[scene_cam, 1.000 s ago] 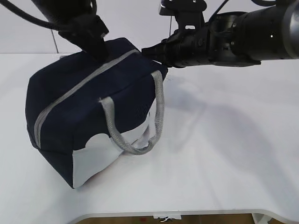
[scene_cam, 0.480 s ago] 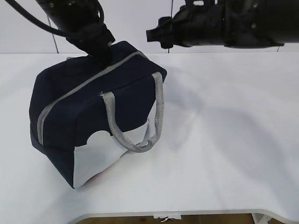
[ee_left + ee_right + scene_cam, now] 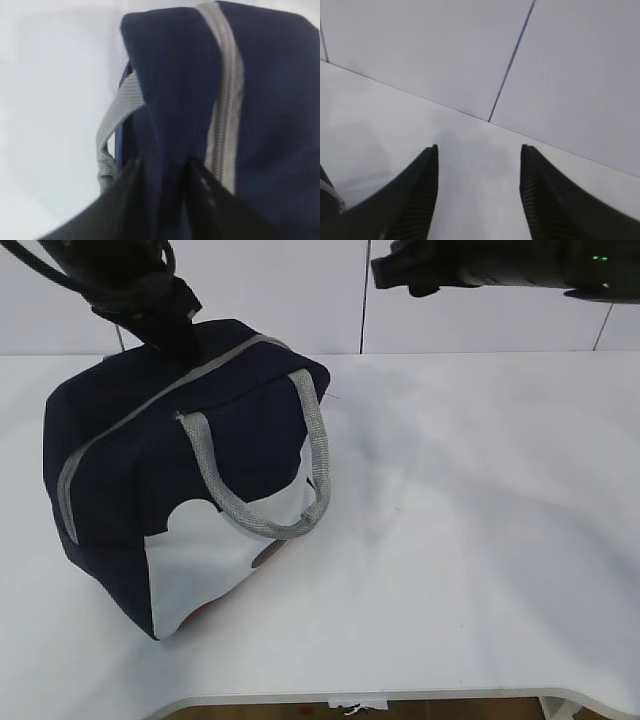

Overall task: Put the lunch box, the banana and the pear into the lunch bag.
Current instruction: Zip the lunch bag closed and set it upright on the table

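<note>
The navy lunch bag stands tilted on the white table at the left, its grey zipper closed and one grey handle hanging over its white lower panel. My left gripper is opening at the dark fabric at the bag's top rear, beside the zipper; the left wrist view shows its fingers at a fold of the bag. My right gripper is open and empty, raised at the top of the exterior view, facing the table and wall. The lunch box, banana and pear are out of view.
The white table stretches to the right of the bag, with its front edge near the bottom of the exterior view. A white panelled wall stands behind it.
The right gripper has let go of the bag's top and pulled back up and to the right. The left gripper has dragged the bag a little left, and it stands more upright.
</note>
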Controlling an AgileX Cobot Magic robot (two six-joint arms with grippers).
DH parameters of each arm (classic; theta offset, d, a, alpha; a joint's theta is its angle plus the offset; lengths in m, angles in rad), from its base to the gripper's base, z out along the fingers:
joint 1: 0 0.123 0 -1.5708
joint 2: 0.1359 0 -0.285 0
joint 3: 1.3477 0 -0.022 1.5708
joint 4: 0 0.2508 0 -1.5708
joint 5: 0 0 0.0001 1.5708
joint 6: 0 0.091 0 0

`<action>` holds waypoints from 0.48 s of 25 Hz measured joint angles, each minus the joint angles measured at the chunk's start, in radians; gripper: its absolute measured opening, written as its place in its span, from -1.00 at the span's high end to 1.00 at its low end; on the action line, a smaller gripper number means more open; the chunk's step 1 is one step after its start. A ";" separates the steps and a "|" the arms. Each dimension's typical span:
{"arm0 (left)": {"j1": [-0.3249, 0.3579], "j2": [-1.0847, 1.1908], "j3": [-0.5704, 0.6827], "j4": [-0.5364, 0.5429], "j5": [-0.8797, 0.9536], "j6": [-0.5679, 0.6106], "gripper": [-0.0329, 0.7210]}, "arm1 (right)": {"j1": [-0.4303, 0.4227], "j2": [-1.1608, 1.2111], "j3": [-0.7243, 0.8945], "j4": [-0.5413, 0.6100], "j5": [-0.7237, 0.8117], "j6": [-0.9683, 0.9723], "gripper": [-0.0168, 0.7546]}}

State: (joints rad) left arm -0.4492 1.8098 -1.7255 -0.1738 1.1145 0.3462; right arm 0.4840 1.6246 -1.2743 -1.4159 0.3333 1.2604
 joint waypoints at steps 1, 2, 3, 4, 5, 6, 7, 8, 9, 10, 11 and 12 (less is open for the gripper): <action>0.024 0.000 0.000 0.000 0.000 -0.014 0.29 | 0.000 -0.019 0.017 0.016 0.013 -0.032 -0.12; 0.026 0.000 0.000 0.000 0.004 -0.017 0.14 | 0.000 -0.039 0.031 0.036 0.032 -0.063 -0.12; 0.025 0.000 0.000 0.000 0.015 -0.017 0.02 | 0.000 -0.060 0.047 0.060 0.044 -0.104 -0.12; 0.025 -0.002 0.000 0.000 0.027 -0.019 -0.04 | 0.000 -0.078 0.059 0.081 0.057 -0.139 -0.12; 0.025 -0.007 0.000 0.004 0.035 -0.020 -0.08 | 0.000 -0.099 0.074 0.105 0.079 -0.187 -0.12; 0.025 -0.018 0.000 0.006 0.049 -0.023 -0.09 | 0.000 -0.114 0.083 0.126 0.100 -0.219 -0.12; 0.025 -0.036 0.000 0.014 0.075 -0.027 -0.11 | 0.000 -0.131 0.089 0.154 0.134 -0.253 -0.12; 0.025 -0.052 0.000 0.023 0.094 -0.032 -0.11 | 0.000 -0.142 0.093 0.189 0.176 -0.301 -0.12; 0.025 -0.058 0.000 0.023 0.100 -0.035 -0.11 | 0.000 -0.153 0.093 0.217 0.211 -0.359 -0.12; 0.025 -0.092 0.000 0.046 0.114 -0.049 -0.12 | 0.000 -0.165 0.095 0.256 0.260 -0.423 -0.12; 0.025 -0.097 0.000 0.053 0.120 -0.057 -0.12 | 0.000 -0.171 0.095 0.283 0.294 -0.477 -0.12; 0.025 -0.118 0.000 0.070 0.124 -0.075 -0.13 | 0.000 -0.177 0.097 0.320 0.327 -0.553 -0.12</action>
State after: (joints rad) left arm -0.4241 1.6917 -1.7255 -0.1039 1.2389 0.2713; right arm 0.4840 1.4476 -1.1773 -1.0961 0.6606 0.7076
